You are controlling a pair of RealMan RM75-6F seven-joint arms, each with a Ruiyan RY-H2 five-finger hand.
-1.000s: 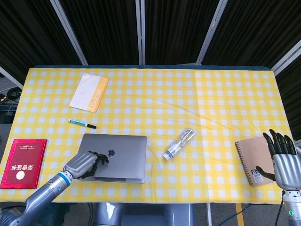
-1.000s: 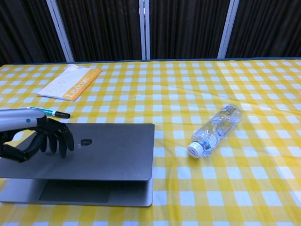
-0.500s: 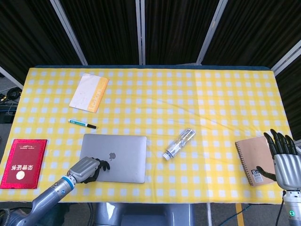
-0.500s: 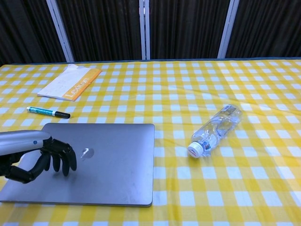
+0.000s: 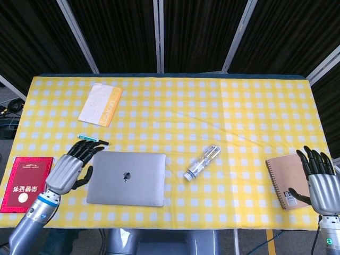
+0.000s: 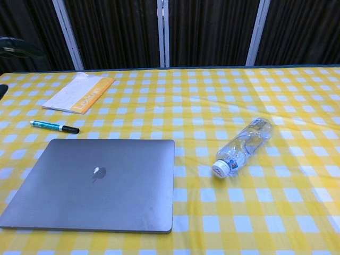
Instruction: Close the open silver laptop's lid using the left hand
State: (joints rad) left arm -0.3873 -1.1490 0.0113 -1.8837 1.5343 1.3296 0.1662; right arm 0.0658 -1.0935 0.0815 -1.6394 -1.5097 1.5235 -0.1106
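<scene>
The silver laptop (image 5: 127, 178) (image 6: 93, 183) lies flat on the yellow checked table with its lid fully down, logo facing up. My left hand (image 5: 70, 167) hovers just left of the laptop, raised off it, fingers spread and holding nothing. In the chest view only a dark blurred bit of that hand shows at the far left edge. My right hand (image 5: 320, 178) stays at the table's right front corner, fingers apart and upright, holding nothing.
A teal pen (image 5: 93, 139) (image 6: 54, 126) lies just behind the laptop, partly under my left fingers in the head view. A red booklet (image 5: 24, 183) lies left, a white-orange envelope (image 5: 101, 104) at back, a plastic bottle (image 5: 202, 162) (image 6: 243, 144) centre, a spiral notebook (image 5: 288, 180) right.
The lid went from nearly down to fully flat under my left hand. That hand then lifted off the lid and drew away to the left, fingers spreading.
</scene>
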